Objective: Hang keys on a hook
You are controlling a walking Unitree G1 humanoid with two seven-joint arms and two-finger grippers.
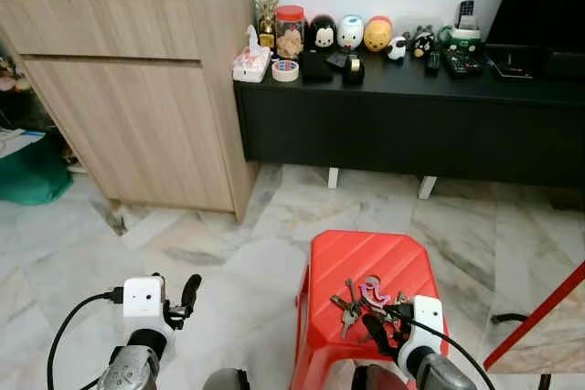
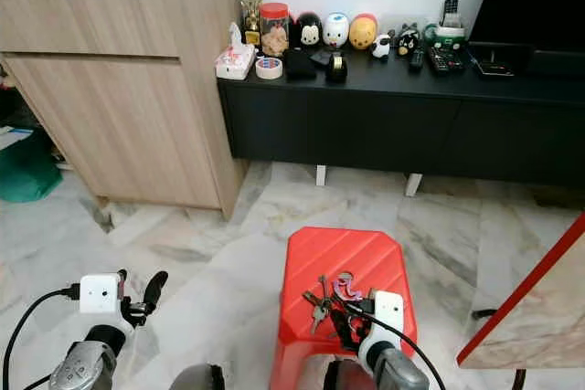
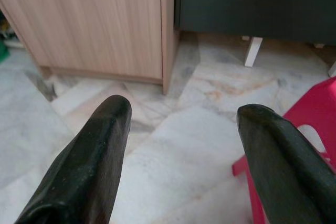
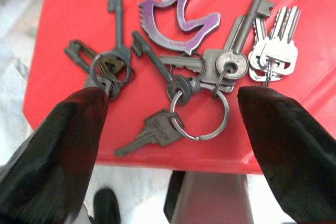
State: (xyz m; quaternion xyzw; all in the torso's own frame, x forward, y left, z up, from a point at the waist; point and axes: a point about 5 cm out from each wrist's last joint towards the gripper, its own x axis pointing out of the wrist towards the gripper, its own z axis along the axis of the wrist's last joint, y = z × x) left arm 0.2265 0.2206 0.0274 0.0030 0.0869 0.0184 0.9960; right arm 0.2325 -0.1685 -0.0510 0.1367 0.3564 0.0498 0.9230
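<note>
- A bunch of keys (image 4: 178, 77) lies spread flat on the red stool (image 1: 366, 262) in front of the robot, near the stool's front edge, with a purple bird-shaped fob (image 4: 176, 17) at the top of the cluster.
- The right tool (image 4: 173, 129) hovers just over the bunch, its two black fingers spread wide either side of the rings and gripping nothing.
- The left tool (image 3: 181, 129) hangs open over the marble floor (image 1: 228, 262), beside the stool and well clear of the keys.
- The bunch looks light but loose: hard metal pieces on linked rings, likely to splay, swing and slip between smooth fingers.
- The best hold is probably the large split ring (image 4: 210, 119) or the thick knot where the rings meet; the single flat keys lie flush to the plastic and would be hard to pinch.
- Ahead stand a wooden cabinet (image 1: 137, 107) and a low black surface (image 1: 411, 125) crowded with figurines, a tape roll and remotes.
- No hook can be made out.
- Nothing blocks the grasp itself.
</note>
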